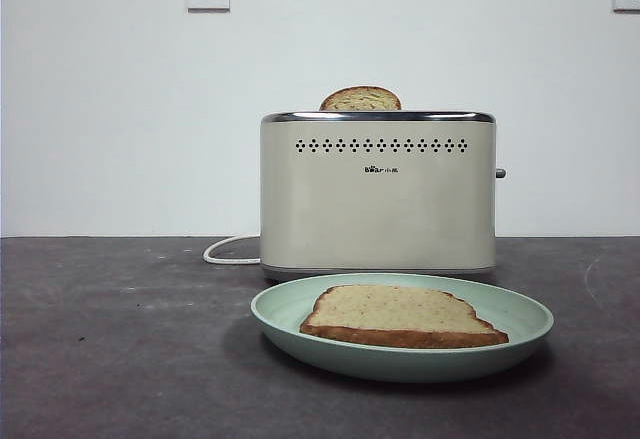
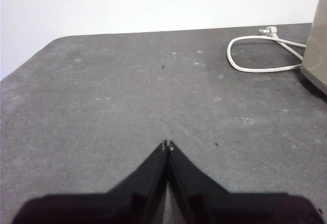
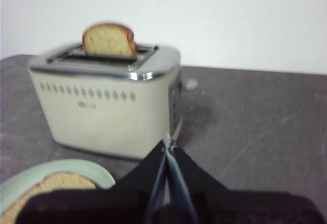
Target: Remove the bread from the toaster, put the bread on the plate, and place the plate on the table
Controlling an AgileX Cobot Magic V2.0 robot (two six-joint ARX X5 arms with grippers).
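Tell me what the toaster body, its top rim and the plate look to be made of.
Toaster body: smooth cream shell, soft sheen, probably painted metal or plastic. Top rim: chrome-like metal, mirror highlights. Plate: matte mint green, plain, likely plastic or glazed ceramic; cannot tell which.

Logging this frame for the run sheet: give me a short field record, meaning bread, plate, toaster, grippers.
bread: lying flat in the plate, out of the toaster
plate: on the table, just in front of the toaster
toaster: upright, a second, dome-topped slice sticking out of its slot; white cord trailing off its side
left gripper: shut, empty, over bare table near the cord
right gripper: shut, empty, off the toaster's corner
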